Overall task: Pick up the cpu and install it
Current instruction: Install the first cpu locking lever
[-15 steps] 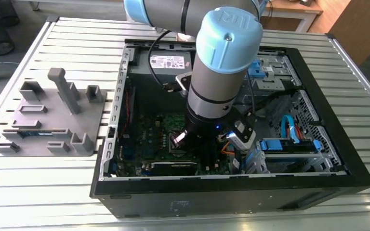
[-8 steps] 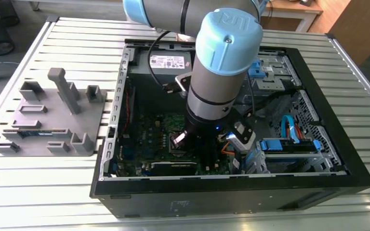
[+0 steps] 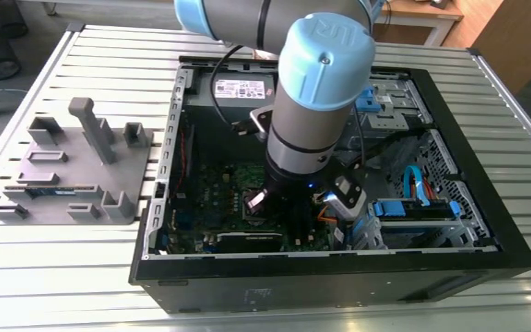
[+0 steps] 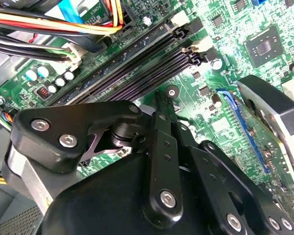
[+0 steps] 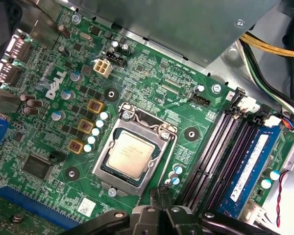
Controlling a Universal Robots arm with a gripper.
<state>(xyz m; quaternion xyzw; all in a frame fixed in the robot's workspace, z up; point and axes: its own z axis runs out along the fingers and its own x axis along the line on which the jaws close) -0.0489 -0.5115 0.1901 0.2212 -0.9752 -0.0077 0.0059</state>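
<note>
The circuit board is bright green, dotted with small silver and black parts. The chip in its socket has a pale silver-grey top inside a grey metal frame. Beside it run long black slots, and one holds a blue memory stick. Three little square parts are gold-rimmed with dark centres. The gripper is black with silver screws. Cables are orange, yellow, red, black and white. The arm is grey with light blue caps. The computer case is black, the tray grey, and the table pale slatted metal.
</note>
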